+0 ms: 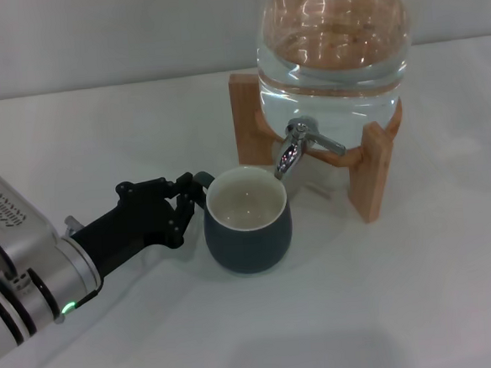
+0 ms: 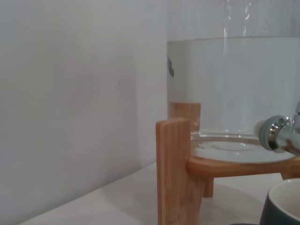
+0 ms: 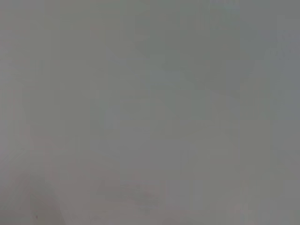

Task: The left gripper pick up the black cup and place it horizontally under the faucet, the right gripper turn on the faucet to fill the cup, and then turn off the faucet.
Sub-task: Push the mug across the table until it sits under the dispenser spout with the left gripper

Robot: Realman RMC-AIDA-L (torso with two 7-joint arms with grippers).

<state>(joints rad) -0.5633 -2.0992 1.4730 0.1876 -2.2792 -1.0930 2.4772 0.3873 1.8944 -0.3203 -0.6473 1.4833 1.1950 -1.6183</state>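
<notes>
Toward the near left corner of the worktop (image 1: 389, 309), the silver-white left arm is seen reaching inward, its green light lit. The left gripper (image 1: 189, 201) is closed on the small loop handle at the left side of the black cup (image 1: 249, 234); the fingers are drawn nearly together around it, though the contact itself is partly hidden by the linkages. The cup is set upright on the worktop, well in from every edge, its cream-white interior empty as far as can be seen. Just behind and above its far right rim, the chrome faucet (image 1: 298, 147) is found, its spout aimed down close to the rim's edge rather than over the middle. Farther back, the clear water jar (image 1: 329, 60) is carried in its wooden stand (image 1: 371, 175), nearer the far edge.

The right gripper is not shown in the head view, and only a blank grey surface is given by the right wrist view.

The main risk is judged to be misalignment: if the lever is opened with the spout so near the rim, water could be spilled over the cup's outside. The cup could also be tipped or dragged by the handle grip.
</notes>
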